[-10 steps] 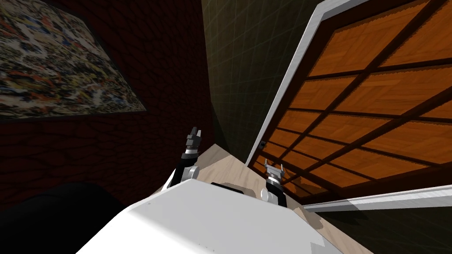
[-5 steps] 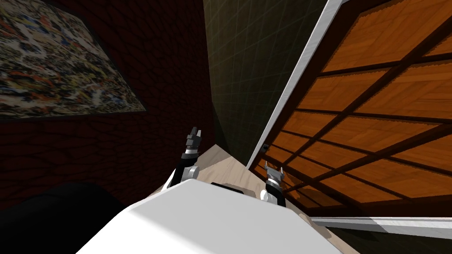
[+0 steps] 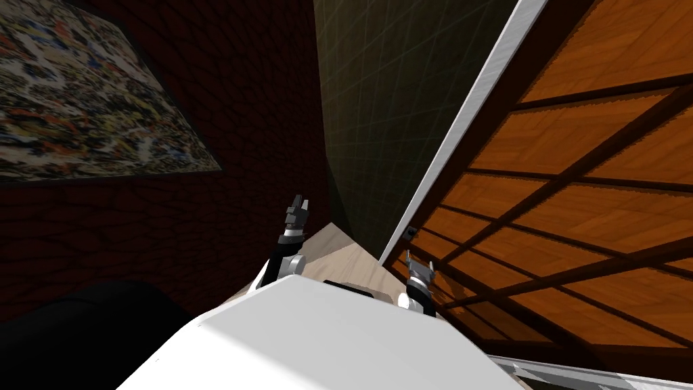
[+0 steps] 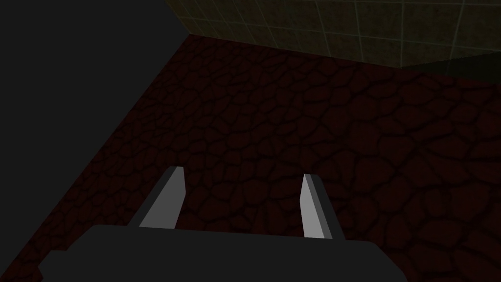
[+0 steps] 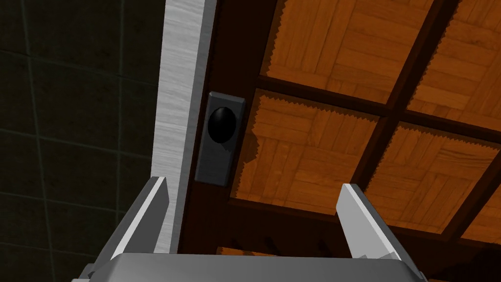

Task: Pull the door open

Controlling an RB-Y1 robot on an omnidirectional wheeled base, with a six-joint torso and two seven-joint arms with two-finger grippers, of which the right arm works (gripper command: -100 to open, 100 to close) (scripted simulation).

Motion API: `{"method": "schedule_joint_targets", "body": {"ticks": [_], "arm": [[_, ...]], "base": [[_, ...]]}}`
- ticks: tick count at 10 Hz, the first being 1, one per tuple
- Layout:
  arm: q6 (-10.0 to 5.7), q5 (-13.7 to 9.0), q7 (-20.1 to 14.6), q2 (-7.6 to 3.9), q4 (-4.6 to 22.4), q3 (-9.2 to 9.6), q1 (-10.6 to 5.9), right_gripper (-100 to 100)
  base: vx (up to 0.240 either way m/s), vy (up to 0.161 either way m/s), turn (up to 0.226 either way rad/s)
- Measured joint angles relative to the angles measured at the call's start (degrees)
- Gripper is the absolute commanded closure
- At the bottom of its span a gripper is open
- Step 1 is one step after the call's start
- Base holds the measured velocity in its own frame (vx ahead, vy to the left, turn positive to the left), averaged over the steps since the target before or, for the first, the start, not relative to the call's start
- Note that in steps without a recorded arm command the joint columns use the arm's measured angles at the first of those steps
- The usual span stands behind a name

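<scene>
Ahead at two o'clock: door (image 3: 575, 203), still shut, grown nearer within the last second, painting (image 3: 81, 101) unmoved. Knob (image 5: 222, 125) sat at eleven o'clock of right gripper (image 5: 254, 183), fingers spread, unheld. Left gripper (image 4: 242, 171) spread, idle. Opening judged not yet underway.

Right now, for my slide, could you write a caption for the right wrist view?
Open right gripper faces the dark round knob on the wooden door, beside a light grey strip.
</scene>
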Motion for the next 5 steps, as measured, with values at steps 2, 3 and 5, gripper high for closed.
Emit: {"method": "schedule_joint_targets", "body": {"ticks": [2,3,5], "arm": [[-0.62,-0.8,-2.0,0.22,2.5,-0.15,-0.85,-100],[-1.15,-1.2,-3.0,0.35,4.2,-0.22,-1.47,-100],[-1.75,-2.2,-5.3,0.41,6.8,-0.42,-2.29,-100]], "base": [[0.093,-0.041,0.07],[0.114,-0.059,0.096],[0.095,-0.047,0.071]]}}
